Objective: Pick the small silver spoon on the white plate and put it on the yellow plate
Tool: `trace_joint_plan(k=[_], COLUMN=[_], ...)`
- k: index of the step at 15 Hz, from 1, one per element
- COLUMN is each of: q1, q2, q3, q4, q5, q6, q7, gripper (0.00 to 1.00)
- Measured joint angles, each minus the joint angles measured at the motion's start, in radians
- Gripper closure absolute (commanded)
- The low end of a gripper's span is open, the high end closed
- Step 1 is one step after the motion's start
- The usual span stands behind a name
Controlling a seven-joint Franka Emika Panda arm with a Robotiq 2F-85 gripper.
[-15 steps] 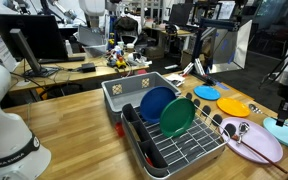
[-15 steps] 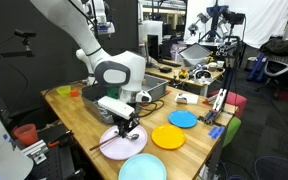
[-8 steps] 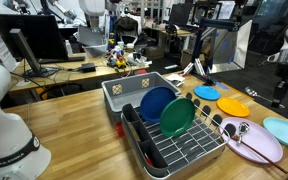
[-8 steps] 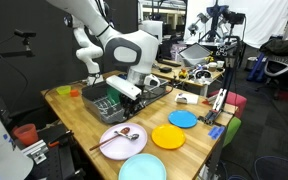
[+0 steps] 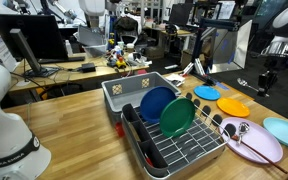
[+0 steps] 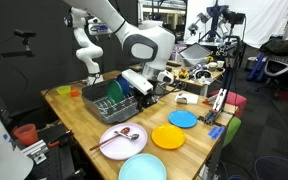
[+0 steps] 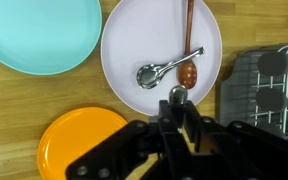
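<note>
My gripper [image 7: 176, 108] is shut on the small silver spoon [image 7: 176, 95]; its shiny handle end shows past the fingertips. It hangs high above the table in both exterior views [image 5: 265, 86] [image 6: 144, 92]. The white plate [image 7: 124, 40] lies below with a longer silver spoon [image 7: 164, 70] and a wooden spoon [image 7: 188, 45] on it. It also shows in both exterior views [image 5: 256, 148] [image 6: 112, 148]. The yellow plate [image 7: 79, 140] lies next to it, bare [image 5: 232, 106] [image 6: 169, 137].
A pale blue plate [image 7: 39, 35] [image 5: 284, 130] [image 6: 144, 168] lies beside the white plate. A small bright blue plate [image 5: 206, 92] [image 6: 183, 119] lies past the yellow one. A dish rack [image 5: 184, 148] [image 7: 269, 85] holds a blue and a green plate.
My gripper has risen from the white plate, high above the table, carrying the small silver spoon. The longer spoon and the wooden spoon stay on the plate.
</note>
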Motion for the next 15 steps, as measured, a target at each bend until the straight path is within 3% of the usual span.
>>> trace_joint_plan(k=[13, 14, 15], q1=[-0.040, -0.041, -0.041], q2=[0.278, 0.286, 0.288], q3=[0.008, 0.008, 0.006], q4=[0.282, 0.290, 0.293], q5=[0.227, 0.221, 0.204], q6=[-0.122, -0.120, -0.117], q7=[0.145, 0.150, 0.151], gripper=[0.96, 0.83, 0.83])
